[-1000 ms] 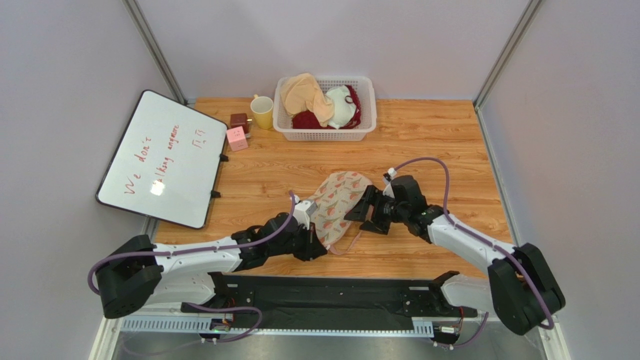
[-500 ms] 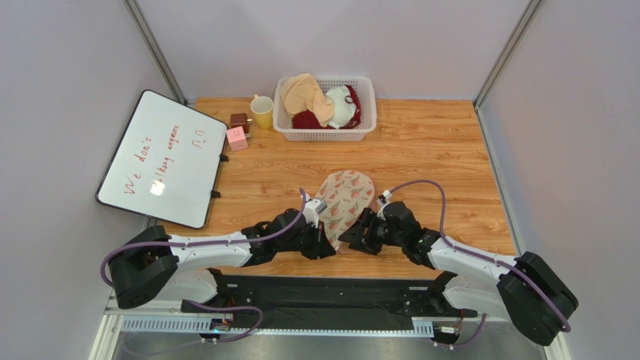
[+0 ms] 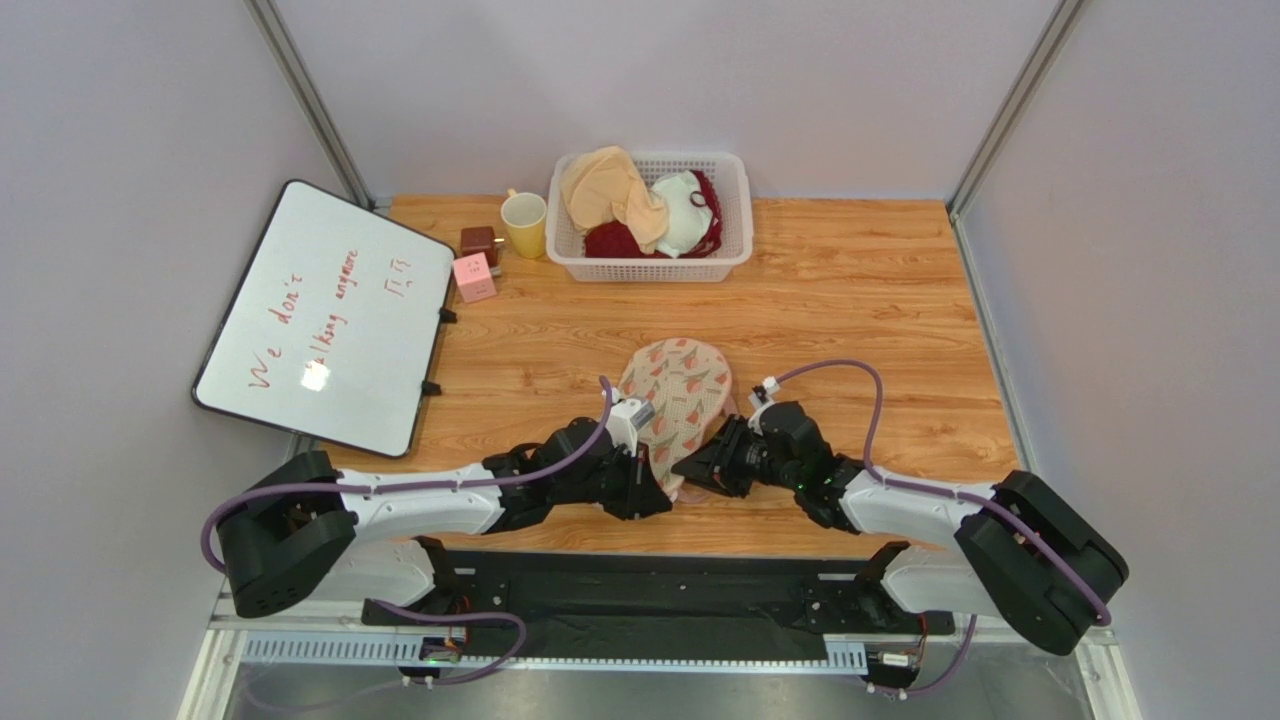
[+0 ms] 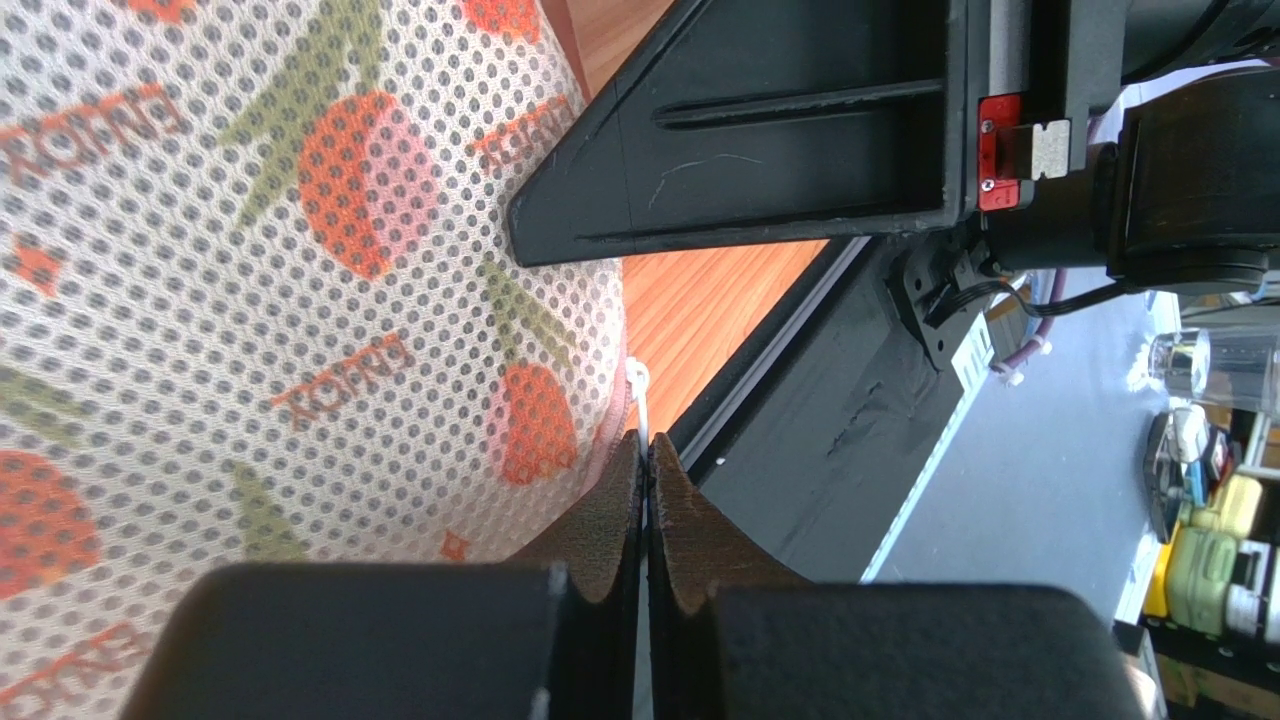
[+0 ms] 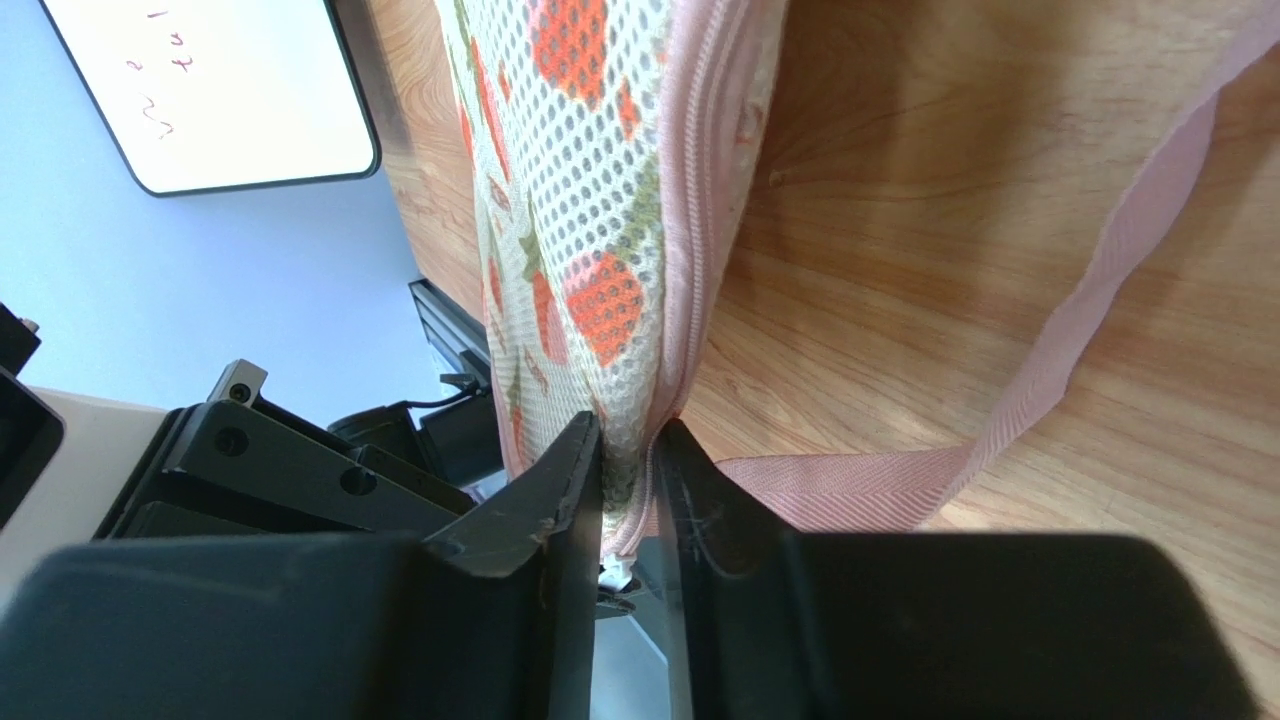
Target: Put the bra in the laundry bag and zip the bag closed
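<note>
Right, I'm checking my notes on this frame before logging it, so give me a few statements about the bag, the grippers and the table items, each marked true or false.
1. The left gripper and the right gripper both pinch the laundry bag. True.
2. The laundry bag lies inside the white basket. False: it lies on the wooden table, nearer the arms than the basket.
3. The yellow mug stands left of the basket. True.
4. The right gripper hangs open above the table. False: it is shut on the bag's pink zipper edge.
</note>
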`<control>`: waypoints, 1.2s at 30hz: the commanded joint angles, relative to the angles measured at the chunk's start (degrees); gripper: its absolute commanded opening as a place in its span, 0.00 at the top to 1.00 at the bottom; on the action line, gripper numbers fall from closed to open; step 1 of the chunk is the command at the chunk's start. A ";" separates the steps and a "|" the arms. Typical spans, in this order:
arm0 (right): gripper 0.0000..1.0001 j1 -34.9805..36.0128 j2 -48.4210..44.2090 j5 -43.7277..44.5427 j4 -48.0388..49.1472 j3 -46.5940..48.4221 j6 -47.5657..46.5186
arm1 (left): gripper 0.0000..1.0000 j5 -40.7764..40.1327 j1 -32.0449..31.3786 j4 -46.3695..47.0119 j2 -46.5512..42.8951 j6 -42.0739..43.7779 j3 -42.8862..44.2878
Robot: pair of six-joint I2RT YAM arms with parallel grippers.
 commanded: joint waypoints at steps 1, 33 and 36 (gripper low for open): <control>0.85 -0.45 -1.52 0.83 2.60 -0.71 1.07 | 1.00 -0.66 -0.35 0.84 -1.34 0.89 0.57; 1.00 -19.87 3.13 -34.86 -0.30 -1.42 -15.80 | 1.00 -11.04 19.51 -21.95 -16.21 7.65 -4.89; 1.00 -19.87 3.39 -35.04 -2.58 0.34 -18.26 | 1.00 -10.77 19.77 -19.56 -13.14 11.34 -1.81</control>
